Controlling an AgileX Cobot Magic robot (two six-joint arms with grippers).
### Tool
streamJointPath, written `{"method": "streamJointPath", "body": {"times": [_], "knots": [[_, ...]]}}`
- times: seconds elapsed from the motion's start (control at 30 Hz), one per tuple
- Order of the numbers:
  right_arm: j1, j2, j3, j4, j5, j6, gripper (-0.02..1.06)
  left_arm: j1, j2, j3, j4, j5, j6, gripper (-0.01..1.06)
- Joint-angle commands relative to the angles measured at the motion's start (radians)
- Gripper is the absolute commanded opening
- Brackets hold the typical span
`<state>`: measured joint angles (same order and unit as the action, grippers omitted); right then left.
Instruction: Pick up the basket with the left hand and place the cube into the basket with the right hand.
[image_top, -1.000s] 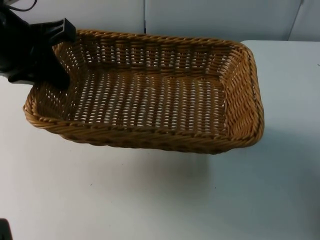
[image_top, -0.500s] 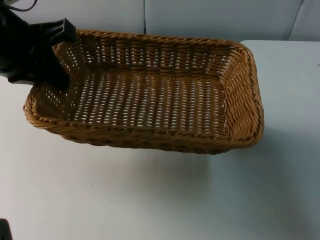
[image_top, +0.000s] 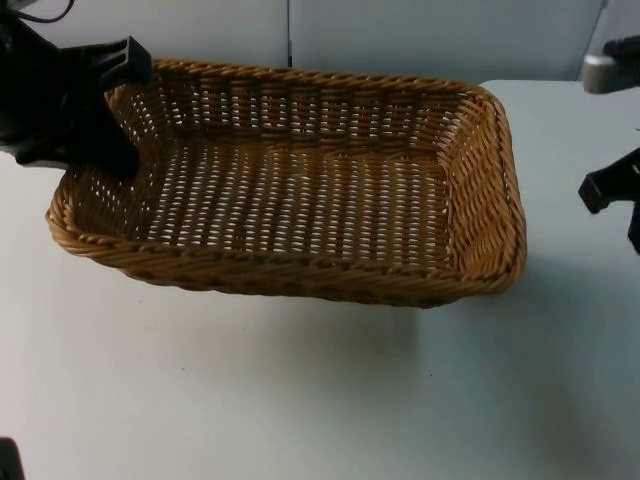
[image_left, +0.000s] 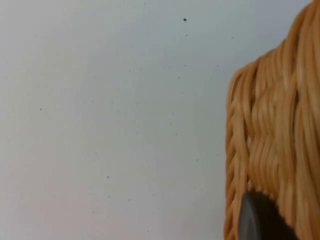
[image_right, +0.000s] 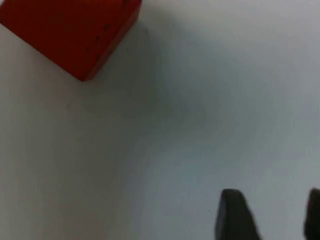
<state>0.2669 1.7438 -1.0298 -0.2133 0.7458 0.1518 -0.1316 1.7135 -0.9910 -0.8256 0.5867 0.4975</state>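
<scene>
Red cube (image_right: 70, 32) lies on the white table (image_top: 300, 400), ahead of the right gripper (image_right: 270, 215), whose fingers stand apart with nothing between them. Woven wicker basket (image_top: 300, 200), with nothing in it, is clamped at its far left corner by the left gripper (image_top: 100, 110), seemingly held ready to receive the cube.

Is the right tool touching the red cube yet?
Apart. In the right wrist view the right tool stands open over bare white table, with a clear stretch of table between its fingertips and the red cube.
</scene>
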Motion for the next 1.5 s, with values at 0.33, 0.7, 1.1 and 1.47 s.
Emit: {"method": "streamJointPath", "body": {"times": [0.33, 0.7, 1.1, 1.47], "knots": [[0.013, 0.006, 0.004, 0.088, -0.219, -0.768, 1.03, -0.002, -0.016, -0.012, -0.026, -0.002, -0.008, 0.00], [0.015, 0.099, 0.061, 0.714, -0.376, -1.386, 0.96, -0.002, -0.016, -0.012, -0.026, -0.034, -0.008, 0.00], [0.015, 0.217, 0.061, 0.716, -0.565, -1.444, 0.96, -0.002, -0.016, -0.012, -0.026, -0.045, -0.008, 0.00], [0.015, 0.280, 0.061, 0.751, -0.602, -1.431, 0.00, -0.002, -0.016, -0.012, -0.025, -0.061, -0.008, 0.00]]}}
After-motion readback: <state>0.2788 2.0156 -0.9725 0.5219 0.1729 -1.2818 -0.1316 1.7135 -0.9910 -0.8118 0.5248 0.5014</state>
